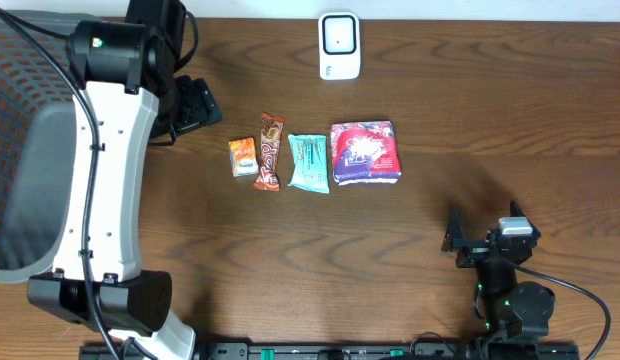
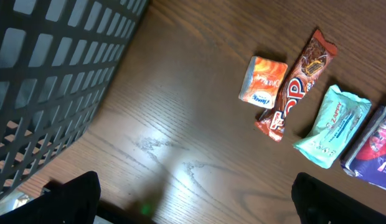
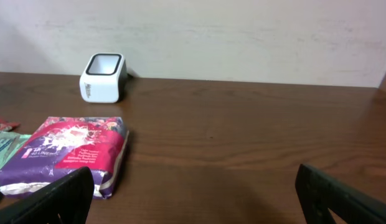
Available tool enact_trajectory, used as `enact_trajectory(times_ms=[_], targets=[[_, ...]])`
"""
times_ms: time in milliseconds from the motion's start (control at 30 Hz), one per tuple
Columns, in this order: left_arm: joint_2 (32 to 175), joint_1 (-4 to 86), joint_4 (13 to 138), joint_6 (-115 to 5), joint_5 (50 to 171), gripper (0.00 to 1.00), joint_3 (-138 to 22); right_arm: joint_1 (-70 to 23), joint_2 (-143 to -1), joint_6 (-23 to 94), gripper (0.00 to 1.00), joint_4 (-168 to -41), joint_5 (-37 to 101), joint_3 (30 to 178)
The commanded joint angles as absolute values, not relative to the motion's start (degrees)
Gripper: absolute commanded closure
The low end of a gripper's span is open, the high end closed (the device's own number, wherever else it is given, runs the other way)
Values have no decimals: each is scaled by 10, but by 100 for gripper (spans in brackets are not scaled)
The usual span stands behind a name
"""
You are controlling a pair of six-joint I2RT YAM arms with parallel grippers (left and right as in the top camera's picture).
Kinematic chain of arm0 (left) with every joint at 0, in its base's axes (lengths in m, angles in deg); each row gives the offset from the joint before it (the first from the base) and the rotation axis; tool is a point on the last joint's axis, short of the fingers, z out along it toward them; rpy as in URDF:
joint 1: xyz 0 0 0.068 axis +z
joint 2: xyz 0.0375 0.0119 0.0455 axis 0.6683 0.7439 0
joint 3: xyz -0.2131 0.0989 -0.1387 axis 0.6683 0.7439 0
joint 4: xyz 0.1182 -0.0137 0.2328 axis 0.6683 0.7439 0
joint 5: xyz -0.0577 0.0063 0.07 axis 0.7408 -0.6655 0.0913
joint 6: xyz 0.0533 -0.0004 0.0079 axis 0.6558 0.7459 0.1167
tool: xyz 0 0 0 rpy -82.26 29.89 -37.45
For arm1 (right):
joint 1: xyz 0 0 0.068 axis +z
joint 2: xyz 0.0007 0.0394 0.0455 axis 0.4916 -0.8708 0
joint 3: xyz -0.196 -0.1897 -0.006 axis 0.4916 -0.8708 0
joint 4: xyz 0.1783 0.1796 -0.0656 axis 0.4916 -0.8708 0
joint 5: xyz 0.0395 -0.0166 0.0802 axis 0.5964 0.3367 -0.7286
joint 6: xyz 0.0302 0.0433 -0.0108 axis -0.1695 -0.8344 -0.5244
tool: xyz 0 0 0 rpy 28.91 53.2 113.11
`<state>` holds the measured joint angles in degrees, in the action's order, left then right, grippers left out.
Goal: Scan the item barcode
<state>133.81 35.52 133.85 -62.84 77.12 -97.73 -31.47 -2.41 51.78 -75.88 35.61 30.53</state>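
Four items lie in a row mid-table: a small orange packet [image 1: 242, 157], a brown and red candy bar [image 1: 269, 151], a teal packet [image 1: 309, 162] and a purple and pink pack [image 1: 364, 153]. The white scanner [image 1: 339, 46] stands at the far edge. My left gripper [image 1: 198, 105] hangs open at the upper left, apart from the row, holding nothing. The left wrist view shows the orange packet [image 2: 263, 81], candy bar [image 2: 296, 84] and teal packet [image 2: 333, 126] beyond the open left gripper [image 2: 196, 211]. My right gripper [image 3: 196, 205] is open and empty, facing the pack [image 3: 71, 152] and scanner [image 3: 104, 77].
A dark mesh basket [image 1: 20, 150] sits off the table's left side and fills the left of the left wrist view as the basket [image 2: 50, 74]. The white left arm [image 1: 105, 180] runs along the left edge. My right gripper [image 1: 482, 238] stays low at the near right.
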Motion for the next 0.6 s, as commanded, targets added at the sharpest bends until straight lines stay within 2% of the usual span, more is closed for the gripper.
enact_trajectory(times_ms=[0, 567], targets=[[1337, 355, 1362, -638, 768, 2, -979, -316, -23, 526, 1, -761, 357, 304], [1337, 355, 1370, -638, 768, 2, -979, -316, -23, 526, 1, -761, 356, 304]])
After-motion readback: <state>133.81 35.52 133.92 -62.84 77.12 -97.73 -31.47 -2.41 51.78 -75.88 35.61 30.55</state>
